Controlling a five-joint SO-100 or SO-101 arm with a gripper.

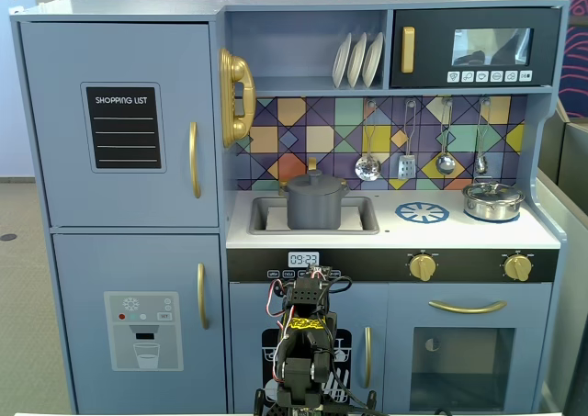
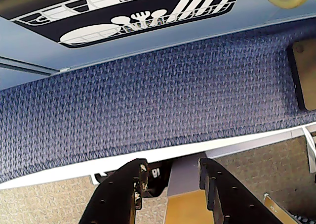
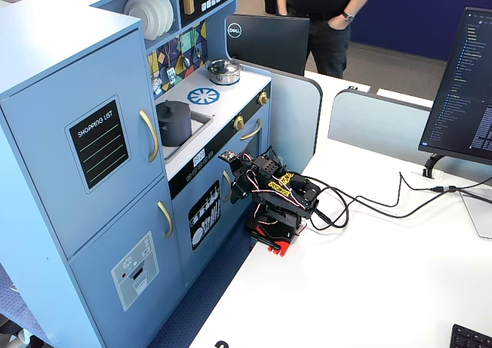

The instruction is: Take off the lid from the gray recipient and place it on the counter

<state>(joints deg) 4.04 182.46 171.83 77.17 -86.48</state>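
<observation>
Gripper (image 2: 170, 177) is seen folded low before the toy kitchen, jaws parted and empty — the lid (image 1: 314, 181) is seated on the gray recipient (image 1: 315, 206) in the sink, well above and beyond it.

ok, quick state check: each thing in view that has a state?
lid: on the gray pot, untouched
gray pot: upright in the sink, closed
silver pot: on the counter, lidded
gripper: fingers apart, holding nothing
arm: folded low in front of the kitchen
fridge doors: shut
oven door: shut
</observation>
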